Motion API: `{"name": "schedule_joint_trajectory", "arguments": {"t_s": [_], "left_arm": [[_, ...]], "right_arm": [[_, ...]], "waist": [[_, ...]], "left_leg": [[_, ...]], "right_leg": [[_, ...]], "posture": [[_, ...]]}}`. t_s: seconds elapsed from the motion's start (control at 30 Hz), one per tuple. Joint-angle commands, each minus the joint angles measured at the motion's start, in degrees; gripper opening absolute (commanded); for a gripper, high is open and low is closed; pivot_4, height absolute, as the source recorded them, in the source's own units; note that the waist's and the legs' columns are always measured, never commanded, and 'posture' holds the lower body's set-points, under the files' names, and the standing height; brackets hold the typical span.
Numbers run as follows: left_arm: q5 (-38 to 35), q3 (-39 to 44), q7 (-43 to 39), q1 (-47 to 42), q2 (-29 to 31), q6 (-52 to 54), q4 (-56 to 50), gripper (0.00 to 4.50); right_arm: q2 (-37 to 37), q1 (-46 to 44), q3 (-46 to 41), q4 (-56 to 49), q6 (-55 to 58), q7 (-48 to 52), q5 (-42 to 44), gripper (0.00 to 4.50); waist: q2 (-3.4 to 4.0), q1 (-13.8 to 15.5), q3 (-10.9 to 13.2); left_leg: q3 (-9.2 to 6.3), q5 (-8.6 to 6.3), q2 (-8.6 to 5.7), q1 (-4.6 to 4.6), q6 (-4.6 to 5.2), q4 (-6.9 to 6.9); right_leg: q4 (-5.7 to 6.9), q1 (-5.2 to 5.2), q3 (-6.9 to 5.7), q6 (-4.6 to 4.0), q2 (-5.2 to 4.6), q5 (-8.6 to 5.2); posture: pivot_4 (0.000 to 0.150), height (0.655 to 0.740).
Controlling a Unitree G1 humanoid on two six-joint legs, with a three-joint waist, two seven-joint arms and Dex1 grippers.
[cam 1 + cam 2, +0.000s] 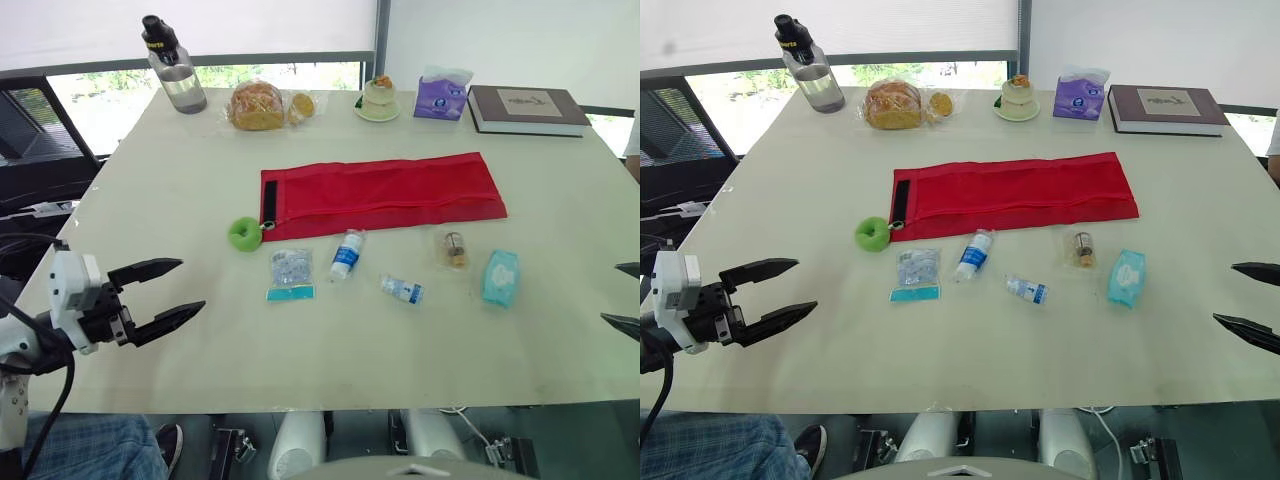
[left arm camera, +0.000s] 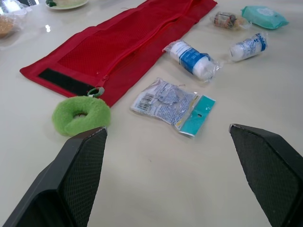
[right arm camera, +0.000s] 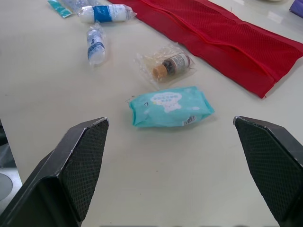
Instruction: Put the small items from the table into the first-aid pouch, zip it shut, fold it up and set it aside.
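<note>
- The red first-aid pouch [image 1: 385, 193] lies flat and unfolded across the middle of the table [image 1: 150, 180], its long side running left to right.
- A green ring pull [image 1: 244, 233] rests on the table at the pouch's near left corner, touching it.
- Five small items lie loose in a row just near of the pouch, none inside it. From left to right:
  - a clear packet with a teal strip [image 1: 290, 273]
  - a white roll with a blue label [image 1: 347, 254]
  - a small plastic vial [image 1: 403, 290]
  - a wrapped brown bottle [image 1: 453, 248]
  - a teal wipes pack [image 1: 500, 277]
- The left gripper [image 1: 190, 285] hangs over the near left of the table, jaws spread wide and holding nothing, well apart from the packet.
- The right gripper [image 1: 1225, 293] sits at the near right edge, jaws likewise apart and empty, with the wipes pack nearest to it.
- Along the far edge, from left to right, stand a water bottle [image 1: 172, 66], bagged bread [image 1: 257, 106], a dessert on a plate [image 1: 379, 98], a purple tissue pack [image 1: 441, 93] and a book [image 1: 527, 108].
</note>
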Motion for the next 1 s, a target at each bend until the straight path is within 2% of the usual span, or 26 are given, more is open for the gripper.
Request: {"name": "schedule_joint_trajectory", "arguments": {"t_s": [0.03, 0.43, 0.63, 0.8, 0.93, 1.0], "left_arm": [[0.23, 0.37, 0.97, -0.91, 0.46, -0.79, -1.1, 4.4], [0.93, -4.37, 7.62, -3.97, 0.53, 4.73, -4.63, 4.4], [-0.14, -10.42, 13.09, -6.94, 3.71, 20.02, -7.2, 4.4], [-3.53, -12.52, 14.6, -12.99, 3.24, 28.49, -4.91, 4.4], [-8.68, -15.5, 16.56, -18.6, 1.96, 39.88, -3.72, 4.4], [-9.0, -17.62, 18.92, -21.22, 1.2, 44.76, -2.15, 4.4]], "right_arm": [[0.69, -0.13, -0.86, -1.61, -0.18, -0.5, 0.29, 4.5], [3.29, -0.14, -0.03, -7.44, 1.72, -3.35, 1.58, 4.5], [7.33, 1.05, 2.78, -21.72, 6.98, -9.53, 4.61, 4.5], [9.29, 0.51, 5.84, -30.98, 11.5, -15.54, 6.68, 4.5], [10.25, -2.87, 10.27, -38.65, 15.98, -22.61, 8.61, 4.5], [10.23, -5.78, 12.6, -41.43, 18.62, -26.26, 9.49, 4.5]], "waist": [[0.0, 0.0, 0.0], [0.01, 0.34, 0.0], [0.01, 0.34, 0.0], [0.0, 0.41, 0.0], [-0.02, 0.33, 0.01], [-0.02, 0.27, 0.01]], "left_leg": [[0.0, 0.0, 0.02, 0.0, 0.0, 0.0], [0.04, 0.0, 0.12, 0.0, -0.01, 0.02], [0.01, 0.0, 0.2, 0.01, -0.01, 0.0], [-0.01, 0.0, 0.19, -0.01, -0.01, 0.03], [0.0, 0.0, 0.15, -0.03, -0.01, 0.03], [-0.01, 0.0, 0.15, -0.02, -0.01, 0.03]], "right_leg": [[0.0, 0.0, 0.0, 0.0, 0.01, 0.0], [0.02, -0.07, 0.13, -0.02, 0.12, 0.02], [0.06, -0.08, 0.12, 0.02, 0.23, 0.01], [0.08, -0.08, 0.14, 0.03, 0.23, 0.01], [0.06, -0.09, 0.17, 0.04, 0.23, 0.02], [0.08, -0.1, 0.17, 0.05, 0.25, 0.02]], "posture": [[0.15, 0.74], [0.15, 0.74], [0.15, 0.74], [0.15, 0.74], [0.15, 0.74], [0.15, 0.74]]}}
